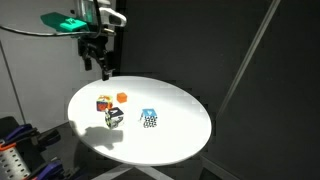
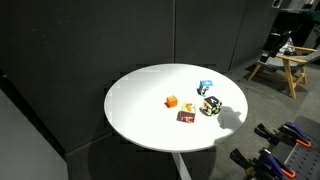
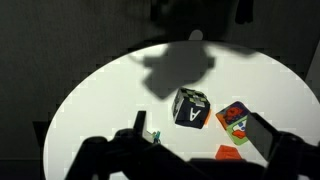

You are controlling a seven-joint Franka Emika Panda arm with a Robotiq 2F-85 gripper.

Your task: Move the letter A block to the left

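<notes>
My gripper [image 3: 190, 160] fills the bottom of the wrist view, dark fingers out of focus, spread apart, nothing between them. It hangs high above the table [image 1: 185, 125], well apart from every block; in an exterior view it sits up near the far edge [image 1: 103, 62].

The letter A block [image 3: 191, 108] lies just ahead of the fingers in the wrist view, black, white A on the face toward me, slightly tilted corner-on. In both exterior views it is the dark cube [image 1: 115, 118] [image 2: 210, 106] near the middle of the white round table.

Count: four blocks in all. One letter A block; one brown-red cube with yellow [image 3: 233, 118] [image 1: 103, 104] just beside it; one small orange block [image 1: 121, 97] [image 2: 171, 101] near; one blue-topped checker cube [image 1: 149, 118] [image 2: 205, 87] a bit apart. One table, one gripper.

Risks, as I judge them: the brown-red cube sits close to the A block, so a wide-open descent could clip it or catch both. The A block stands corner-on to my fingers, so closing without turning the wrist may twist or squirt it out. My own shadow falls on the table beside the blocks and leaves their edges clear. Moving left, a low carry could knock the neighbours.
</notes>
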